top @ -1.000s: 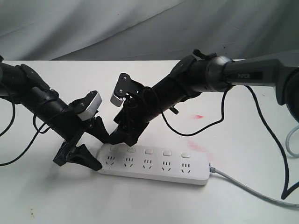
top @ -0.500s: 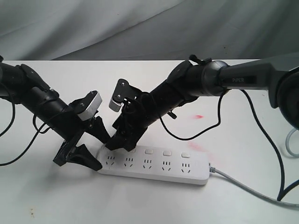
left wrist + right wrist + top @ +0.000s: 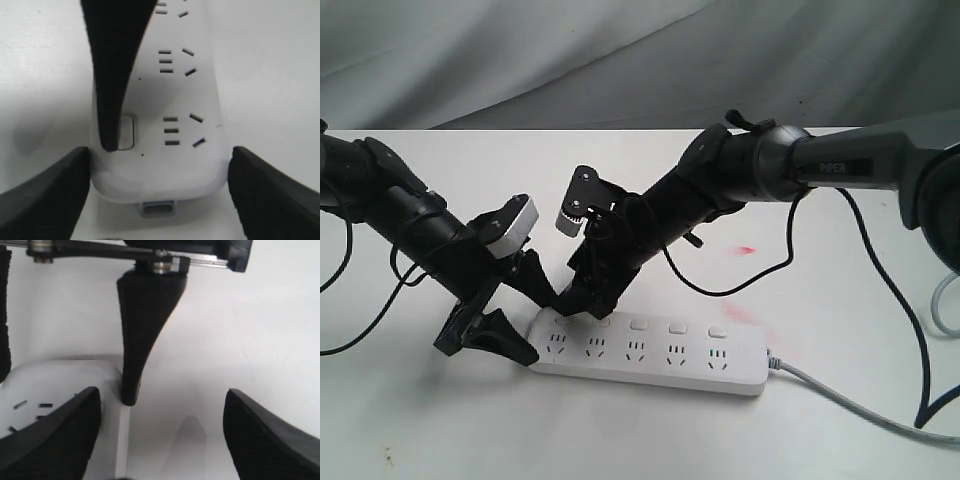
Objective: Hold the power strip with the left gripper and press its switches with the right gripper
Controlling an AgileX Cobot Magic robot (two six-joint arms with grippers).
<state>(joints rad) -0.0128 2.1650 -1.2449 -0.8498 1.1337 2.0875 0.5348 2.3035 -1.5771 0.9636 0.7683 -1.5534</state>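
The left gripper (image 3: 160, 155) grips the left end of the power strip (image 3: 660, 355) across its width. One of its fingers (image 3: 50, 195) touches the far edge. The other sits tight by the near edge, and the left wrist view does not settle whether a sliver of gap is left there.

The right gripper (image 3: 161, 394) has its jaws spread wide. One of its black fingers (image 3: 112, 75) slants down over the strip, and its tip rests on the leftmost of the switches (image 3: 126, 132). Its second finger (image 3: 275, 440) hangs over bare table (image 3: 820, 300) just beyond the strip's far edge.

The strip lies flat at the near middle of the white table, running left to right. Its five sockets face up, and the other switches (image 3: 676, 327) form a row along the far side, one above each socket. Three of them show clear to the right of the gripper, and the second from the left is partly hidden by it. The grey-white cable (image 3: 850, 400) leaves the strip's right end and runs off to the near right.

Both black arms slant down to the strip's left end, the left arm from the left edge and the right arm from the far right. A small red mark (image 3: 747, 249) sits on the table beyond the strip, and grey cloth (image 3: 620, 50) hangs behind.
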